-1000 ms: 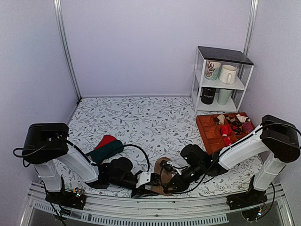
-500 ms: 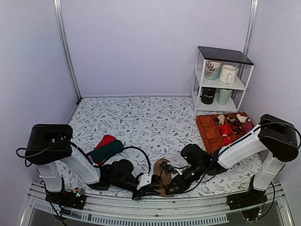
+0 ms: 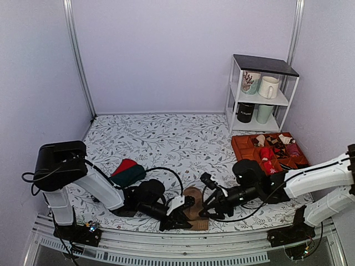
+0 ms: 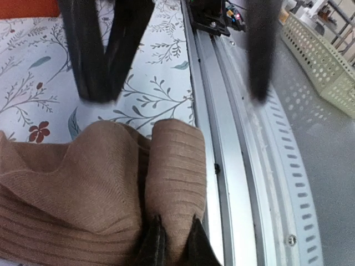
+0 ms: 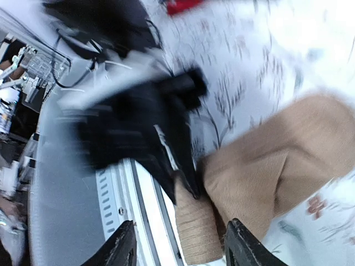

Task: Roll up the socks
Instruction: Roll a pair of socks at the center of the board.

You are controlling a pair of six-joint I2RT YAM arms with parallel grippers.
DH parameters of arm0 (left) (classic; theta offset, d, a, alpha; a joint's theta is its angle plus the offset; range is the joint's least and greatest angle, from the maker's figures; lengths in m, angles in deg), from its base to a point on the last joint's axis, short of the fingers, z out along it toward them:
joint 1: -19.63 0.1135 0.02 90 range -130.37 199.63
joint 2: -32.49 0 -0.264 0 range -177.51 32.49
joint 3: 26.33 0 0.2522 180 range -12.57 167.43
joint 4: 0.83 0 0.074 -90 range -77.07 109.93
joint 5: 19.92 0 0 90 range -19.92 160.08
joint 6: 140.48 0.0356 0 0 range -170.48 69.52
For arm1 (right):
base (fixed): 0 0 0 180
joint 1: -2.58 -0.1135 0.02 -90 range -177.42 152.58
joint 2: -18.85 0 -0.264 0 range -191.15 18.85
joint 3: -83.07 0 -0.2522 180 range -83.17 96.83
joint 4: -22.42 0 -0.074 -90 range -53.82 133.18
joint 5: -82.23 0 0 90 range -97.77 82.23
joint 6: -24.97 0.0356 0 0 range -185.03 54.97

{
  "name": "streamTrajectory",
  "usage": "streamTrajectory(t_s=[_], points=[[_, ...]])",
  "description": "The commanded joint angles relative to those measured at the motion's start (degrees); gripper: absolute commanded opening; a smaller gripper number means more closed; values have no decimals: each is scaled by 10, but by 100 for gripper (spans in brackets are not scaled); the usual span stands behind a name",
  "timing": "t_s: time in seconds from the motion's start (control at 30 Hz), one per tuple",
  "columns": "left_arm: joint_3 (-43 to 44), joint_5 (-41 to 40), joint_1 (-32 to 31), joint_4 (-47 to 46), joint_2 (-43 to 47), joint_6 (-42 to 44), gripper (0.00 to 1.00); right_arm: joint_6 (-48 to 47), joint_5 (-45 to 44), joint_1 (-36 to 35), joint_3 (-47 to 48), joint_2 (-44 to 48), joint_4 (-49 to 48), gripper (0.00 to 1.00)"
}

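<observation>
1. We locate the socks (image 3: pixel 194 206) bunched at the near edge of the table (image 3: pixel 166 138), touching the metal rail (image 4: pixel 222 138), between both grippers.
2. The left gripper (image 4: pixel 175 235) is pinched tight on a ribbed fold of the socks.
3. The right gripper (image 5: pixel 183 249) has its fingers spread apart, with the tan knit showing between them.

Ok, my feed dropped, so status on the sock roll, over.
Left gripper shut on socks. Right gripper open at their end. Bunched by near rail, not rolled. Red-green pair apart.
</observation>
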Motion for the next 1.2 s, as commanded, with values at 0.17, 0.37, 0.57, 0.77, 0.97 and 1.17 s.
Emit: streamTrajectory(t_s=[0.17,0.37,0.57,0.77,0.97,1.17], points=[[-14,75,63,181,-92,-107,0,-271,-231,-126,-104,130,-117,62],[-19,85,70,181,-107,-117,0,-298,-307,-187,-85,45,-120,63],[-20,89,70,176,-115,-118,0,-318,-353,-208,-70,-15,-140,63],[-24,92,71,164,-123,-120,0,-313,-351,-211,-60,-46,-138,50],[-27,100,72,147,-126,-123,0,-278,-342,-211,-37,-94,-105,26],[-52,78,76,92,-78,-115,9,-219,-320,-210,-32,-101,-74,13]])
